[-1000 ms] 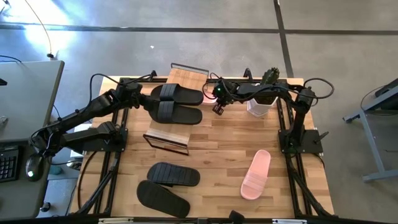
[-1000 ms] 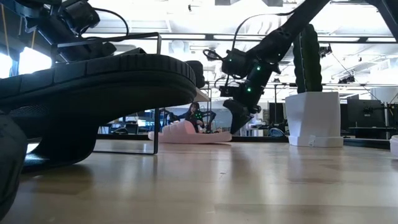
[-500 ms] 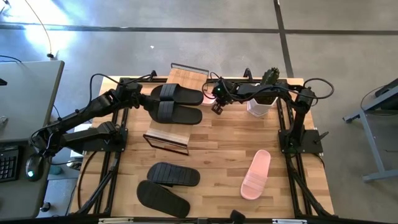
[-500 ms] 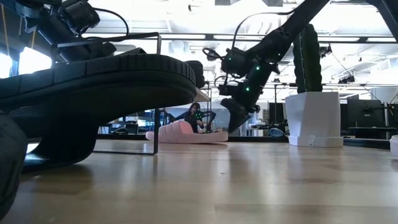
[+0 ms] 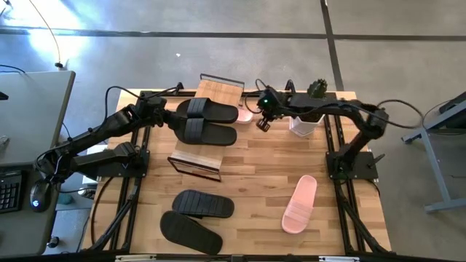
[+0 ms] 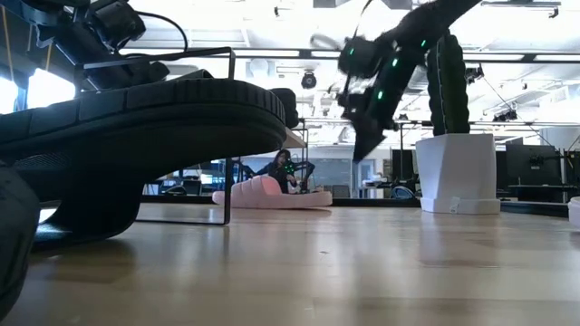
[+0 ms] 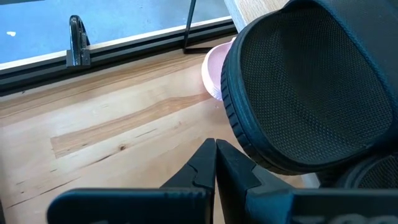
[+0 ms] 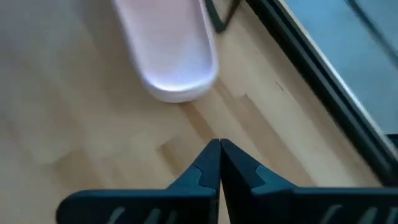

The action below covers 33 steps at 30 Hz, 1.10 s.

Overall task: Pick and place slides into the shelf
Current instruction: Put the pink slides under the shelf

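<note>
Two black slides (image 5: 209, 121) lie side by side on the slanted wooden shelf (image 5: 196, 159). My left gripper (image 7: 216, 155) is shut beside the end of one of them (image 7: 311, 87). A pink slide (image 5: 245, 115) lies on the table at the shelf's far right corner, seen too in the low view (image 6: 272, 193). My right gripper (image 5: 262, 125) hangs shut above the table, up and right of that pink slide (image 8: 171, 56), and holds nothing. A second pink slide (image 5: 299, 204) and two more black slides (image 5: 196, 218) lie flat near the front edge. My left gripper stands with its shut fingers (image 7: 245, 171) right against the rounded end of the black slide's sole (image 7: 239, 134) on the shelf. Whether they touch it, I cannot tell.
A white pot (image 5: 302, 125) with a cactus (image 5: 317, 89) stands at the far right, close behind my right arm. Bare wood lies in the table's middle (image 5: 262, 167).
My right gripper, shut throughout, has risen from just above the table beside the pink slide and drawn a little toward the table's right edge. That pink slide has shifted slightly; the other slides and my left gripper have kept still.
</note>
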Tool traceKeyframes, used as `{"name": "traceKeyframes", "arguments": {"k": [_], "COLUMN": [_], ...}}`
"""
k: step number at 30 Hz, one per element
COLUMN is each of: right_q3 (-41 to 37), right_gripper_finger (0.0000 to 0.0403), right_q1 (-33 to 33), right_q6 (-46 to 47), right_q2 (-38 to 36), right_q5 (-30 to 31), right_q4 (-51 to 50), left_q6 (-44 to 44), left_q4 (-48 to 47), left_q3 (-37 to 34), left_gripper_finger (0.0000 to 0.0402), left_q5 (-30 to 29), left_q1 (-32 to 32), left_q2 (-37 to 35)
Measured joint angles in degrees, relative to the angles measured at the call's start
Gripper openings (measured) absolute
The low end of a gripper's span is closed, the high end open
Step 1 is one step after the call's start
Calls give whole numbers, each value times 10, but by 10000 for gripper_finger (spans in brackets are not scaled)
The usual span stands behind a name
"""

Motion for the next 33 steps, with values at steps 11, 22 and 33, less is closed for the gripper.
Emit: {"name": "traceKeyframes", "arguments": {"k": [11,22,33], "right_q3": [0,0,0], "right_gripper_finger": [0,0,0], "right_q1": [9,197,535], "right_q6": [161,331,665], "right_q2": [-190,-319,-349], "right_q5": [-267,-246,0], "right_q4": [-150,-295,-432], "left_q6": [0,0,-1], "left_q4": [-1,0,-1], "left_q3": [0,0,0], "left_gripper_finger": [1,1,1], "left_q5": [0,0,2], "left_q1": [0,0,0], "left_q2": [0,0,0]}}
